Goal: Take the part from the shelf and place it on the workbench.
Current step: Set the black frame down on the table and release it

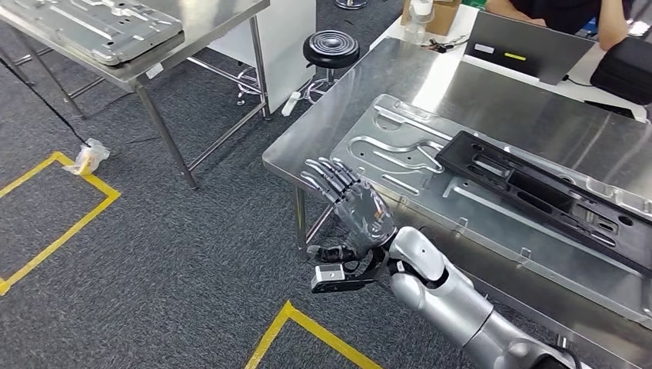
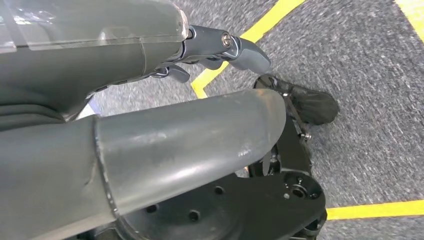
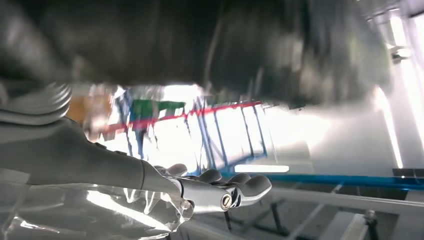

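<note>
The steel-topped bench (image 1: 492, 84) takes the head view from 12 to 4 o'clock. On it the large silver pressed-metal panel (image 1: 492, 223), which I judge to be the part, lies flat near the front edge. A long black slotted frame (image 1: 538, 196) rests on top of it.

My right hand (image 1: 350, 200) is flat with the fingers stretched and holds nothing. It is just beside the bench corner, with the panel at 2 o'clock from it. If this arm swings carelessly it could knock the bench edge or push the panel, and the black frame could then slide. My left hand (image 2: 150, 125) hangs over the floor, fingers and thumb apart, with nothing in it.

The panel and the frame are cut off at the 3 o'clock edge, so I cannot tell how far they reach. A similar silver panel (image 1: 92, 27) on the second steel table (image 1: 192, 46) at 10 o'clock is also cut off. The right wrist view is blurred and overexposed, and past my fingers (image 3: 235, 187) I can make out little.
</note>
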You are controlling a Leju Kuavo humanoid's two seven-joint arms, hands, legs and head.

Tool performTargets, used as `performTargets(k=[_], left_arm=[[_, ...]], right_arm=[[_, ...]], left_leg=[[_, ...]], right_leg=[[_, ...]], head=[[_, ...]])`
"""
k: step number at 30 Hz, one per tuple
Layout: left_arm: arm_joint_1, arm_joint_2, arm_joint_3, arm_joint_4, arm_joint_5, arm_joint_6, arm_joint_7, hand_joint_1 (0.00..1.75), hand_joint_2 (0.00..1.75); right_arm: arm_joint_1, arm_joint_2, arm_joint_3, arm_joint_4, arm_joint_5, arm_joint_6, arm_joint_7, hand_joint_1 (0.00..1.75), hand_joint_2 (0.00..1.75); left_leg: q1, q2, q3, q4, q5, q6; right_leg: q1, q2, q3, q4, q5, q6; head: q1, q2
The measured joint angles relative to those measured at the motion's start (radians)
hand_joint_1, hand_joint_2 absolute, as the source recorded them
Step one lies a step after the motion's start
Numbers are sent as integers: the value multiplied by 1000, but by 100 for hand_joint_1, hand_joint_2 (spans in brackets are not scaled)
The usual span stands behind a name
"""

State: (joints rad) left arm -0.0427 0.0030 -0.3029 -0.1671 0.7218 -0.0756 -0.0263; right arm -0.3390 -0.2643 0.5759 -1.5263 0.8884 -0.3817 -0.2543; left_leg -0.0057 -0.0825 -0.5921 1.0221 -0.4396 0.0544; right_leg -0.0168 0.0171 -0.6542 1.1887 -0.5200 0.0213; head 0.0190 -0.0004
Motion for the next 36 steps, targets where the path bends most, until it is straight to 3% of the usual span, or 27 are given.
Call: performTargets(k=[2,3,5,6,8,10,12,13,14,15,17,19,21,23,25,27,28,29,30,32,34,36], left_arm=[[-2,-5,0,0,-4,-3,-2,0,0],[-2,-8,0,0,-6,-4,-3,0,0],[0,-9,-1,0,-8,-3,-2,0,0],[3,-9,-1,0,-9,-1,-1,0,0],[5,-9,-1,0,-9,2,1,0,0],[3,-10,-2,0,-9,3,1,0,0],[1,-10,-2,0,-9,4,1,0,0],[2,-10,-2,0,-9,4,1,0,0],[4,-10,-2,0,-9,5,1,0,0],[6,-10,-2,0,-9,6,1,0,0],[7,-11,-2,0,-8,6,1,0,0],[7,-11,-2,0,-9,9,0,0,0],[8,-12,-3,0,-9,15,0,0,0],[8,-13,-3,0,-8,19,0,0,0],[7,-14,-3,0,-5,22,2,0,0],[7,-14,-3,0,-2,28,7,0,0],[8,-14,-3,0,0,32,10,0,0],[10,-14,-3,0,0,35,14,0,0],[11,-14,-3,0,2,38,16,0,0],[11,-17,-3,0,5,43,18,0,0],[11,-19,-3,0,8,50,22,0,0],[12,-20,-3,0,6,62,31,0,0]], right_arm=[[29,43,4,67,-53,-26,-35,0,175],[43,65,5,106,-82,-34,-54,0,175],[67,105,5,186,-138,-46,-90,0,175],[77,126,3,225,-168,-48,-107,0,175],[100,166,-7,300,-229,-51,-137,0,175],[124,198,-24,379,-280,-51,-163,0,175],[145,221,-44,467,-319,-51,-182,0,175],[151,232,-56,515,-337,-50,-188,0,175],[156,243,-67,564,-355,-51,-195,0,175],[158,252,-79,614,-372,-53,-204,0,175],[160,267,-100,702,-397,-60,-228,0,175],[155,278,-119,779,-415,-51,-212,0,175],[146,291,-141,864,-431,-29,-147,0,175],[146,299,-172,962,-453,-1,-85,0,175],[166,299,-210,1059,-496,44,-40,0,175],[200,297,-254,1140,-557,102,10,0,175],[218,296,-279,1172,-593,133,42,0,175],[235,294,-306,1200,-627,159,74,0,175],[250,293,-335,1224,-660,179,103,0,175],[275,290,-393,1261,-716,206,141,0,175],[288,288,-441,1285,-758,225,155,0,175],[293,290,-480,1297,-783,242,157,0,175]], left_leg=[[0,-25,-3,5,-3,-7],[3,-36,-6,6,-3,-12],[9,-58,-10,3,-1,-26],[9,-51,-10,4,-2,-32],[6,0,-27,42,-25,-42],[9,55,-83,149,-77,-51],[18,69,-142,249,-108,-62],[22,74,-148,256,-99,-66],[26,80,-132,224,-72,-70],[29,92,-98,160,-36,-73],[24,126,-32,35,8,-70],[16,134,-12,-5,9,-57],[16,112,-11,-7,10,-41],[17,91,-5,-13,11,-25],[16,68,-2,-16,12,-11],[10,39,-2,-14,10,-3],[6,23,-2,-12,8,-2],[4,8,-1,-10,7,-1],[1,-6,1,-7,4,-1],[-1,-28,2,-2,-1,-3],[-2,-44,0,-2,-4,-10],[-1,-55,-1,-4,-4,-21]], right_leg=[[0,41,48,-113,46,-9],[1,55,59,-138,49,-12],[4,47,66,-151,46,-18],[2,36,73,-159,48,-23],[-3,11,91,-177,52,-35],[-3,-19,100,-185,51,-42],[-4,-50,103,-185,46,-40],[-5,-64,105,-184,43,-38],[-7,-77,108,-184,39,-34],[-9,-88,113,-183,35,-30],[-9,-108,121,-181,26,-17],[-4,-124,129,-182,19,-2],[-6,-136,138,-186,14,12],[-12,-102,131,-152,-15,20],[-13,-45,79,-39,-79,19],[-8,-23,11,84,-122,13],[-4,-19,-7,105,-116,9],[0,-14,-6,85,-89,3],[4,-5,12,30,-49,-5],[11,37,62,-101,17,-22],[16,58,86,-159,34,-29],[15,39,93,-168,37,-32]], head=[[0,0],[0,0],[0,0],[0,0],[-2,0],[-4,0],[-4,0],[-4,0],[-4,0],[-4,0],[-4,0],[-2,0],[-1,0],[-1,0],[-1,0],[-1,0],[-1,0],[-1,0],[-1,0],[-1,0],[-1,0],[0,0]])
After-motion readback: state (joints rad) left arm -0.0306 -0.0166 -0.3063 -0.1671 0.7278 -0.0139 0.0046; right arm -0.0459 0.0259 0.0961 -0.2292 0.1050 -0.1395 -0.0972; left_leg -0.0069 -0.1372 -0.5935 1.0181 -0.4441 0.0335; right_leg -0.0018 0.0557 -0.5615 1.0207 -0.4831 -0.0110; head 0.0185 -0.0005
